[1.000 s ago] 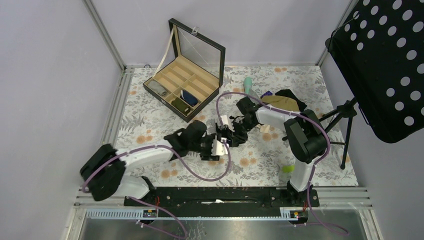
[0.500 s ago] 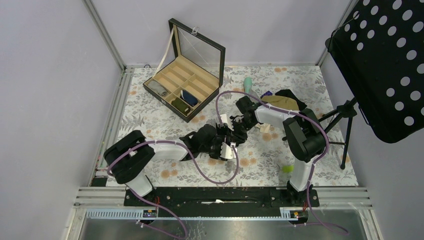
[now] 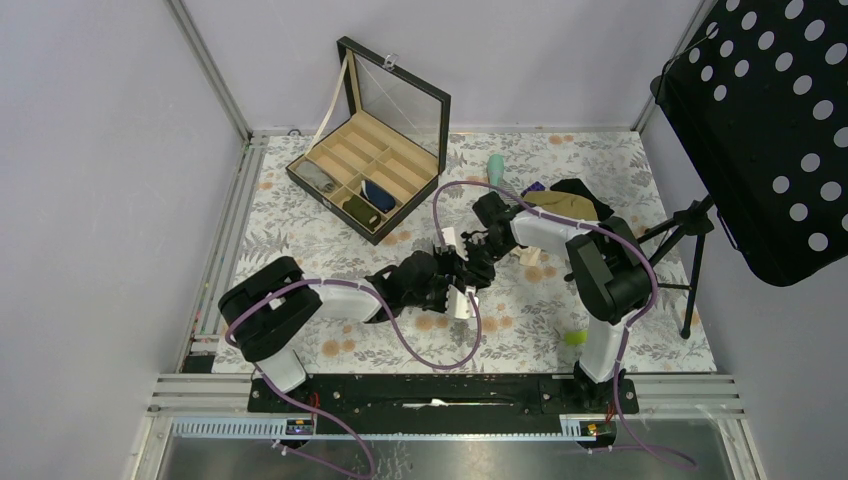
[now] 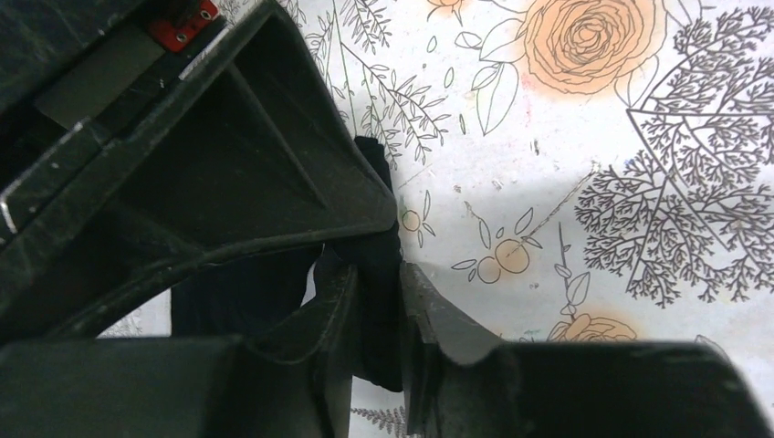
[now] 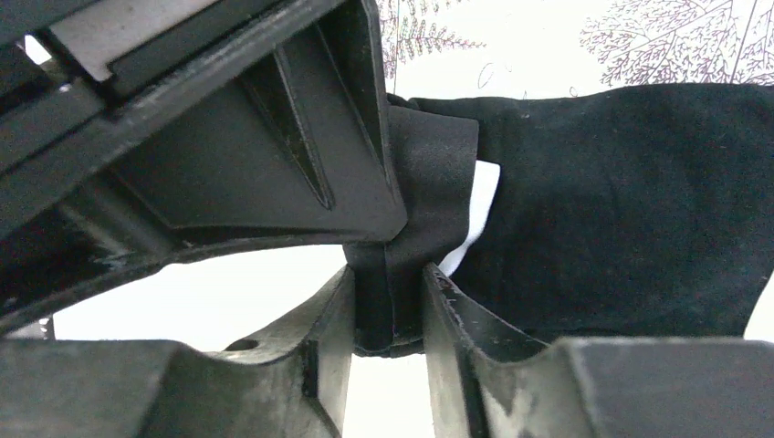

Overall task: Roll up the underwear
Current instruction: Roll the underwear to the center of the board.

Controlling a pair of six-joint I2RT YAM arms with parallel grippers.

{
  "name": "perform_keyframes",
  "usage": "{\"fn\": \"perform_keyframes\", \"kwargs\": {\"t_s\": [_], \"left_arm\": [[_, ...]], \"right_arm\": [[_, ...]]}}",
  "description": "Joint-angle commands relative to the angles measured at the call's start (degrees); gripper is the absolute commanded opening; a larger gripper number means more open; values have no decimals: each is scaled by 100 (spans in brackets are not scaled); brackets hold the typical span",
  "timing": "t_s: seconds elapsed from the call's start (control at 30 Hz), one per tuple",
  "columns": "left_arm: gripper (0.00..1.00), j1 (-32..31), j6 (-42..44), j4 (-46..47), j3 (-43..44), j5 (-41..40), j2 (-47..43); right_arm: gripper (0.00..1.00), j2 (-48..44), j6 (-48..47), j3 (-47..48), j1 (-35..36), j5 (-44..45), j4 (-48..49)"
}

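The underwear (image 5: 621, 210) is a dark navy, nearly black cloth lying on the floral table cover. Both grippers meet over it at mid-table in the top view, where the arms hide most of it. My right gripper (image 5: 388, 306) is shut on a folded edge of the underwear, a bit of white showing beside the fold. My left gripper (image 4: 379, 319) is shut on another dark fold of the underwear (image 4: 246, 292). In the top view the left gripper (image 3: 452, 290) and right gripper (image 3: 470, 268) sit almost touching.
An open black box (image 3: 365, 180) with tan compartments holding rolled garments stands at the back left. A tan garment (image 3: 565, 205) and a black garment (image 3: 590, 192) lie at the back right, next to a teal item (image 3: 496, 168). A black perforated stand (image 3: 770, 130) is at right.
My left arm has swung right and forward, bringing its gripper up against the right gripper over the underwear. The right arm has hardly moved.
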Motion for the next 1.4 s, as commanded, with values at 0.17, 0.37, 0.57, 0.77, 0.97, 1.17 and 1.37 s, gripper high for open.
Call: {"fn": "perform_keyframes", "kwargs": {"t_s": [0.17,0.37,0.57,0.77,0.97,1.17,1.37], "left_arm": [[7,2,-11,-218,209,313,-25],[3,57,-271,-1008,576,766,-38],[0,93,-674,-1768,1102,1098,78],[0,180,-829,-2606,1534,1433,180],[0,260,-926,-3237,1907,1812,443],[0,393,-1104,-3602,2206,2075,548],[0,597,-1504,-3969,2569,2568,672]], "right_arm": [[59,-4,212,544,-277,-234,-1496],[66,-209,922,1187,-838,-971,-1759],[60,-212,2230,424,-873,-280,-296],[52,62,2729,207,-873,256,348],[49,303,2914,265,-869,297,419],[50,-201,2879,577,-929,154,100],[60,-1671,3440,146,-1622,211,893]]}}
